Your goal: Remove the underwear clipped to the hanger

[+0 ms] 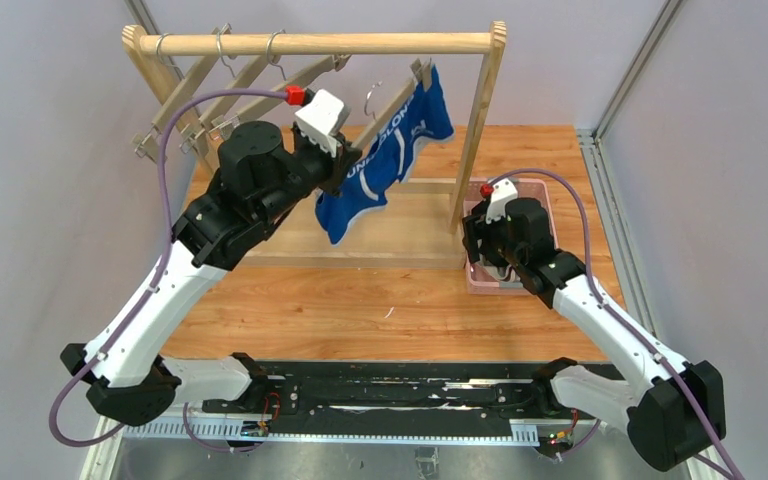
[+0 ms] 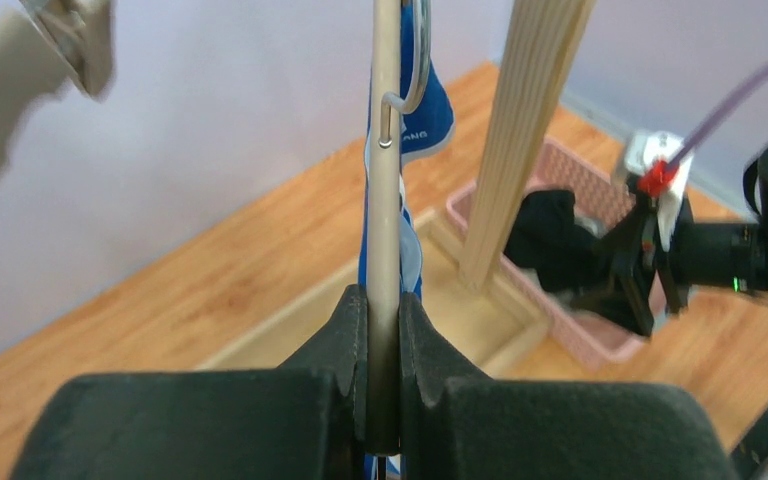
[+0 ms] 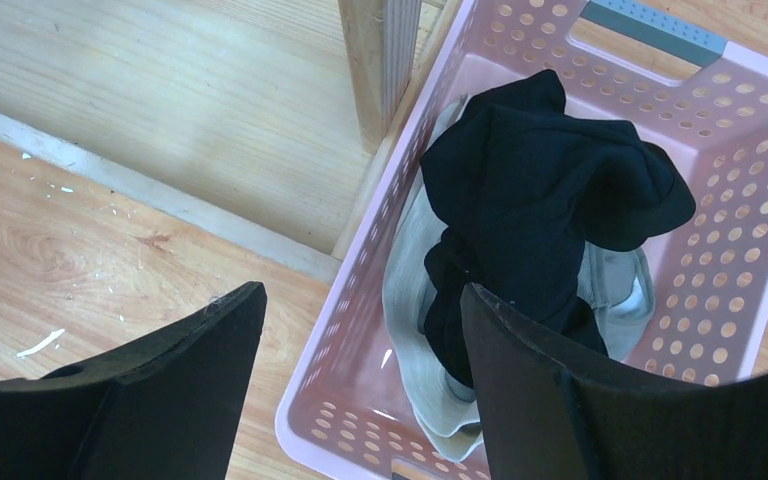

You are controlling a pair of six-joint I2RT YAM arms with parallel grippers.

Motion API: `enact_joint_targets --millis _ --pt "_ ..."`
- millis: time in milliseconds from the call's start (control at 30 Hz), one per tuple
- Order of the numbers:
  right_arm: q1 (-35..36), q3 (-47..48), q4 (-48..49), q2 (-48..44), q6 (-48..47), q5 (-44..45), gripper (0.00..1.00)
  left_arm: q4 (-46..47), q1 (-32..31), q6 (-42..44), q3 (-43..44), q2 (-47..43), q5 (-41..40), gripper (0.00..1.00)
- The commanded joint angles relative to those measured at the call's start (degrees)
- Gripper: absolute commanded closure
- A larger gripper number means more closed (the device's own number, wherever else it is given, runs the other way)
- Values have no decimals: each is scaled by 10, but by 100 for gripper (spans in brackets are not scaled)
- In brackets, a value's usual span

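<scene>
**Item 1.** Right claw (image 3: 360, 300): released, jaws wide, hovering over the pink basket (image 3: 305, 420) on the table (image 1: 360, 300). The basket holds the black briefs (image 3: 550, 190), heaped on the grey briefs (image 3: 405, 300).

**Item 2.** Left claw (image 2: 383, 300): clenched on the bar of the hanger (image 2: 387, 150).

**Item 3.** Blue briefs (image 1: 390, 165): draped from that hanger under the rack (image 1: 310, 43), clipped at the upper end. Light, limp, not fragile (likely to stretch before the clip lets go). Best pinched at the thicker waistband close to the clip.
</scene>
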Motion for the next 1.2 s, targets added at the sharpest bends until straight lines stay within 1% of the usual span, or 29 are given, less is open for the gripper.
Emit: enact_joint_targets --millis 0,133,200,300,400,500,600,700,800,867,933,1033,1167 --pt "8 28 5 10 -16 13 27 -65 -3 -5 -30 -37 28 100" --pt "4 41 -11 19 -18 94 26 -91 -4 -16 -98 -89 31 100" --pt "-5 43 -19 25 -17 110 26 -93 -4 -26 -130 -117 37 100" --pt "-11 43 -21 20 -18 90 26 -111 -4 -32 -154 -143 55 100" --pt "-11 41 -15 7 -17 46 25 -154 -4 -29 -156 -152 76 100" --pt "-11 43 -19 -13 -23 -18 26 -185 -4 -15 -164 -161 102 100" --pt "-12 54 -38 -34 -28 -82 27 -205 -4 1 -174 -167 110 100" --pt "-13 89 -69 -46 -38 -146 29 -207 -3 14 -193 -167 113 100" --pt "-18 104 -71 -64 -47 -233 29 -203 -4 40 -227 -167 136 100" --pt "-30 97 -49 -79 -53 -322 29 -177 -4 46 -249 -172 153 100" --pt "-44 84 -10 -88 -44 -392 30 -148 -4 43 -268 -185 185 100" --pt "-65 80 38 -88 -29 -475 30 -111 -4 52 -291 -212 257 100" --pt "-79 93 90 -76 -11 -577 31 -75 -3 72 -323 -256 286 100"
